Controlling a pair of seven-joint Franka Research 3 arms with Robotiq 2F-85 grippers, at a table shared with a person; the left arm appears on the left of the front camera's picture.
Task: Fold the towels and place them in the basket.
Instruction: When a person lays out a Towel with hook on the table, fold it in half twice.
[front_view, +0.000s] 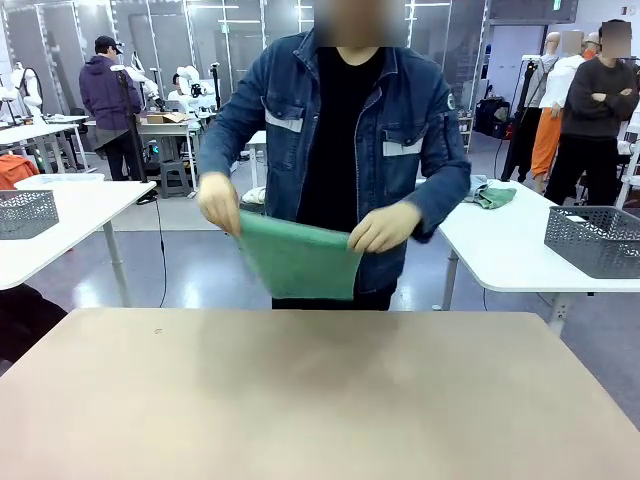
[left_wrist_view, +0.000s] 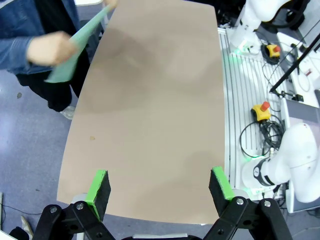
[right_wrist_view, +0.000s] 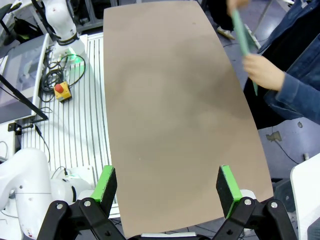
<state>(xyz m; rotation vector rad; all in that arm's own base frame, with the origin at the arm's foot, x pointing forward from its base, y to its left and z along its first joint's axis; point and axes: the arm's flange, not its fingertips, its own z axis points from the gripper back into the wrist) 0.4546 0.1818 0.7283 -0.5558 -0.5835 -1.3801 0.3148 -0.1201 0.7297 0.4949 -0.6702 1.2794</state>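
Tan and bare, a wide table (front_view: 320, 400) fills the near half of the front view. At its far edge stands a person in a denim jacket (front_view: 400, 110). On a neighbouring white table at the right sits a grey mesh basket (front_view: 598, 240), well apart from the work. The person holds a mint green towel (front_view: 298, 262) in the air just beyond the tan table's far edge, not touching its top. One hand (front_view: 218, 200) pinches an upper corner and the other hand (front_view: 383, 228) grips the opposite end, so the cloth hangs down between them in a loose sheet. The left gripper (left_wrist_view: 160, 185) hovers over the near end of the table with its green-padded fingers spread wide and nothing between them. The right gripper (right_wrist_view: 166, 184) is poised the same way, fingers wide apart and empty. The towel looks light, soft and limp. It would likely sag and crumple wherever it is not supported, and it should neither slip much nor break. The best hold is probably a pinch at two corners or along one edge, keeping the cloth taut enough to fold cleanly.
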